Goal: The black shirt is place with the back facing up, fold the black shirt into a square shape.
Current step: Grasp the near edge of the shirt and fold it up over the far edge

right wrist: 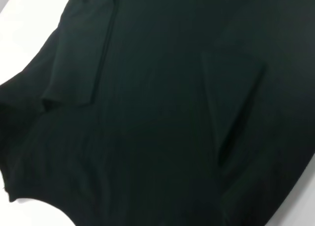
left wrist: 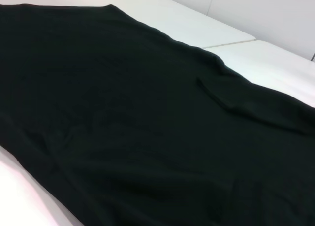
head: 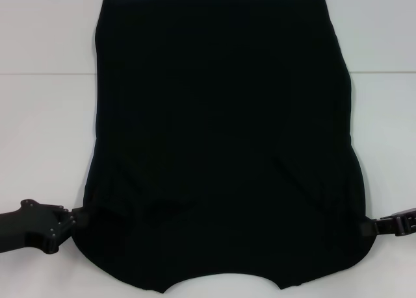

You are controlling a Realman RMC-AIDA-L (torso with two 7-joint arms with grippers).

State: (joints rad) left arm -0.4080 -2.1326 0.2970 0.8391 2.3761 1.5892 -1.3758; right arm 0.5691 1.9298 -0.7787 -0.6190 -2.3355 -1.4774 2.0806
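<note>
The black shirt (head: 221, 142) is spread flat over the middle of the white counter (head: 45, 64), with no lettering on show. The sleeves appear to be tucked in already, so a tall panel is left, its collar edge nearest the robot. The left hand (head: 73, 219) is set at the shirt's near left edge and the right hand (head: 365, 225) at its near right edge, probably so that the near end can be carried to the far hem. Whether cloth is pinched by either hand cannot be told. Nothing else is seen on the counter, and nothing stands in the way.
</note>
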